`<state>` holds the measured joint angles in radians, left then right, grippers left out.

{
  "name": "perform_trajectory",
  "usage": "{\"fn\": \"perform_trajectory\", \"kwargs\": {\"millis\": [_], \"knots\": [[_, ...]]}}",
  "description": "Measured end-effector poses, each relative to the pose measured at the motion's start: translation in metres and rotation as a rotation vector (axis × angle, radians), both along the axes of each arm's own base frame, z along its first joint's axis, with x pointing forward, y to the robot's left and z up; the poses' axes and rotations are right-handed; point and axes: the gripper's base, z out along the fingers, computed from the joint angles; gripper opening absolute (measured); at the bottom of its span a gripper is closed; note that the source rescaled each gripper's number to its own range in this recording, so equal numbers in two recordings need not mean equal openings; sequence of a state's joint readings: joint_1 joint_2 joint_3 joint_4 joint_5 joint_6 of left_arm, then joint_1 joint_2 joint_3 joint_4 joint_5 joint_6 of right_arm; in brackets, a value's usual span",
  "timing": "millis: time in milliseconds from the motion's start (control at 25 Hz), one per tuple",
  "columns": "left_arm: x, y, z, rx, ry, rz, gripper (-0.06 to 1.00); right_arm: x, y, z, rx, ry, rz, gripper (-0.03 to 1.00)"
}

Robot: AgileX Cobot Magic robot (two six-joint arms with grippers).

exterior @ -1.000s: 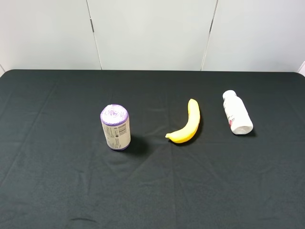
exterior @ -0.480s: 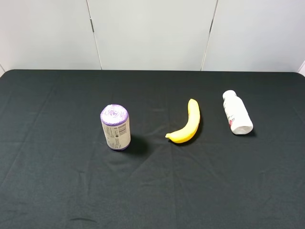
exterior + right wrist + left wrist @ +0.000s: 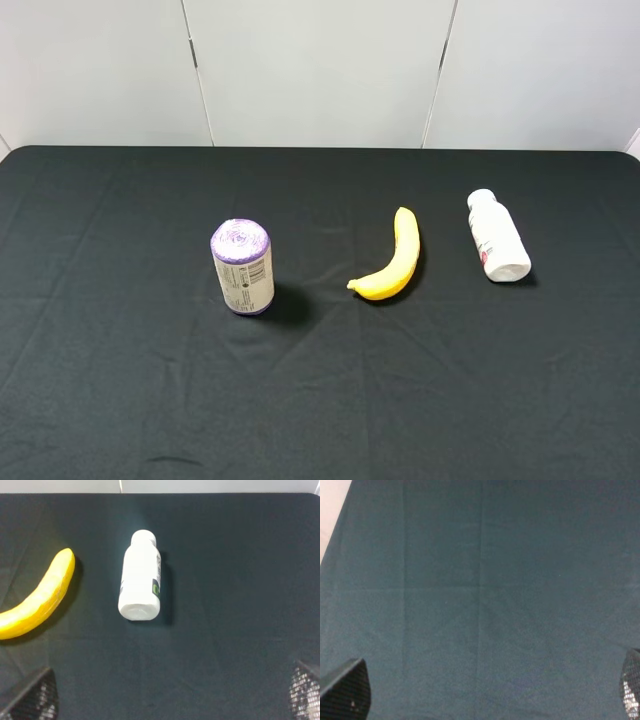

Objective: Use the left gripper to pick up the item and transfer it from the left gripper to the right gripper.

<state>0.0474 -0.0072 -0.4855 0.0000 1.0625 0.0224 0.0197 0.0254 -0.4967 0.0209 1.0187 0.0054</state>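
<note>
The job has not really begun yet; no arm shows in the high view. The white bottle (image 3: 497, 236) lies on its side on the black counter (image 3: 120, 400), on the right side, just past the banana (image 3: 391, 262), w/ a gap between them. The purple-topped can (image 3: 242, 267) stands up on the left, well apart from both.

The left end effector (image 3: 485, 707) looks down at bare cloth only; its two finger tips sit at far corners of the wrist pic, so it is spread wide & holds nothing. The right end effector (image 3: 170, 700) is spread wide too, w/ the bottle (image 3: 140, 583) & banana (image 3: 37, 598) in its sight, nothing held.

Step now, I think: getting ready to reach. Next, the left arm must go a long way across, past the can & banana, to the bottle; it should come down w/ fingers on each side of the bottle's body, then close & lift; leave part of it free for the right one to take.
</note>
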Motion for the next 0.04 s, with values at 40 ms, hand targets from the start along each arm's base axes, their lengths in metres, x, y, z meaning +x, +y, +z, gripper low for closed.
{"fn": "perform_trajectory", "kwargs": {"millis": [40], "knots": [[0.0000,0.0000,0.0000,0.000,0.000,0.000,1.00,0.0000,0.0000,0.0000,0.000,0.000,0.000,1.00]]}}
